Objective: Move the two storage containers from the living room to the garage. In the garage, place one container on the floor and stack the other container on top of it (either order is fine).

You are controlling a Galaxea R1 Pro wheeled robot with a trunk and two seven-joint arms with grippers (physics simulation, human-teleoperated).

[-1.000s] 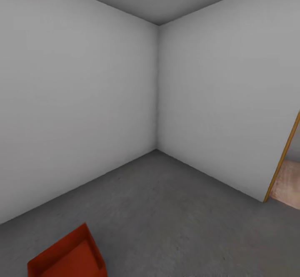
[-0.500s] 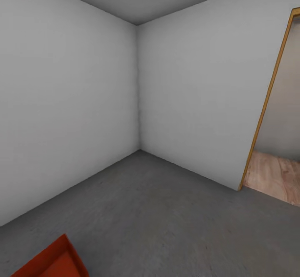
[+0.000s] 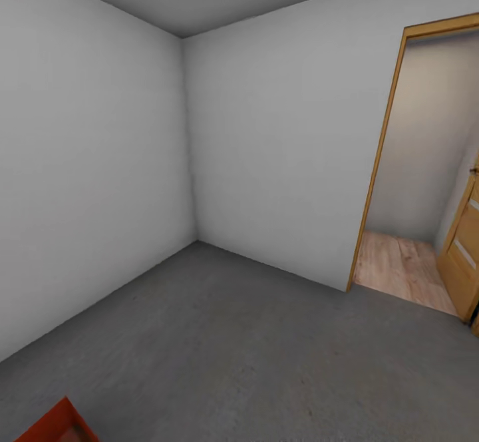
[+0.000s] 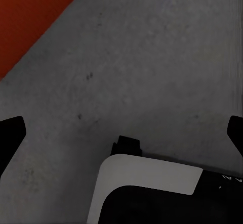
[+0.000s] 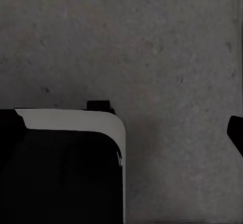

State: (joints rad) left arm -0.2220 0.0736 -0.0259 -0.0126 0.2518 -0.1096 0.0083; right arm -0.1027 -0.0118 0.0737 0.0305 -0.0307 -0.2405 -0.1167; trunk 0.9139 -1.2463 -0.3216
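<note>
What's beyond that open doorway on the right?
Through the doorway: a light wood-plank floor, a pale wall, and the edge of a wooden door swung open. The near wall hides the rest of that room.

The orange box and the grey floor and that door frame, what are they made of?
The orange box looks like smooth plastic: flat, even colour, thin straight rim. Only its corner shows. The grey floor looks like bare concrete: dull, mottled and speckled, no seams. The door frame looks like varnished wood: warm honey-brown, with a slight sheen. These are rendered pictures, so all three are guesses from the look.
</note>
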